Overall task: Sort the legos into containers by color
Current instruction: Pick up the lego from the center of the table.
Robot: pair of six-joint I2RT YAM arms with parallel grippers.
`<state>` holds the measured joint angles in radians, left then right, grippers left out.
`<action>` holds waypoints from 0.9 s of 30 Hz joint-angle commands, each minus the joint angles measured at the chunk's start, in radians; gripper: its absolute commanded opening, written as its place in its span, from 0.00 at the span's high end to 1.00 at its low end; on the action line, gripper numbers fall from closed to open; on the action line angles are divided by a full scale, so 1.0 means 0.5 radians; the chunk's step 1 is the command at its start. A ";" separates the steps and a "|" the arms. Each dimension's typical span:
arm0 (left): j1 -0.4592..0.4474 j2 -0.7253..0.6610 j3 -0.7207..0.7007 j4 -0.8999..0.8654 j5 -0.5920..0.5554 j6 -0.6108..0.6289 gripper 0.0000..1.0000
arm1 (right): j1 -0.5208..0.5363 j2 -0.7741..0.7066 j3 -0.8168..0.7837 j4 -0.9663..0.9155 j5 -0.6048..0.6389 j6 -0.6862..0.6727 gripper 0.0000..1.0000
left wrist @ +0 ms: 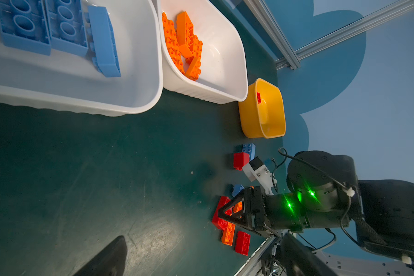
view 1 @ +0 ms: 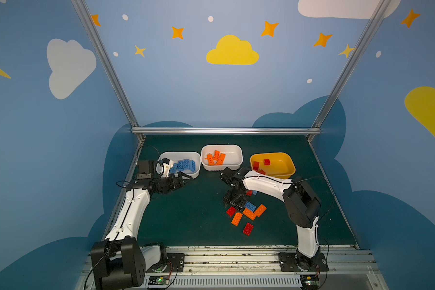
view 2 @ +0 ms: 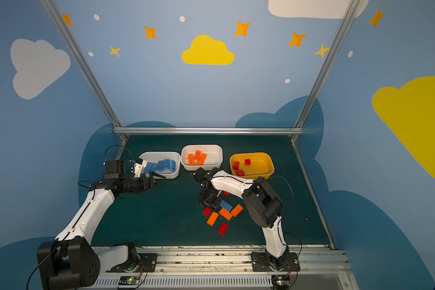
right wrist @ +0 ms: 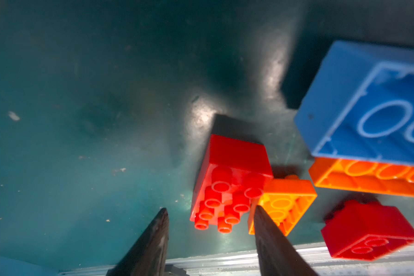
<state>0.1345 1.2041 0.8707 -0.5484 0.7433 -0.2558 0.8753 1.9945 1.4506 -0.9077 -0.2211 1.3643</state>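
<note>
Right fingers [right wrist: 273,241] apart, pointed down over the loose pile of legos [view 1: 249,214] on the green surface [view 1: 186,221]. A red brick [right wrist: 230,176] lies just ahead of the tips, with a clear gap to one finger. An orange brick [right wrist: 287,200] touches it beside the other finger. Nothing clamped. Left fingers [view 1: 186,177] spread wide and empty, just in front of the left white tub [view 1: 195,173], which holds blue bricks [view 1: 185,164]. Middle white tub [view 1: 224,167] holds orange bricks [view 1: 215,158]. Yellow tub [view 1: 288,170] holds red bricks [view 1: 266,162]. Pile on the surface: red, orange and blue pieces mixed.
</note>
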 commanded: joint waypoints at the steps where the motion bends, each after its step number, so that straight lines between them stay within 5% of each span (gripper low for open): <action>1: -0.005 0.018 0.000 0.000 0.012 0.036 0.01 | -0.020 0.068 0.072 -0.010 0.031 -0.047 0.44; 27: -0.005 0.046 0.043 -0.036 0.023 0.071 0.01 | 0.050 0.295 0.325 -0.289 0.282 -0.251 0.55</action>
<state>0.1345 1.2137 0.8715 -0.5507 0.7437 -0.2398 0.8936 2.1170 1.5879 -1.0019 -0.1074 1.2583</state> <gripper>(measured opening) 0.995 0.449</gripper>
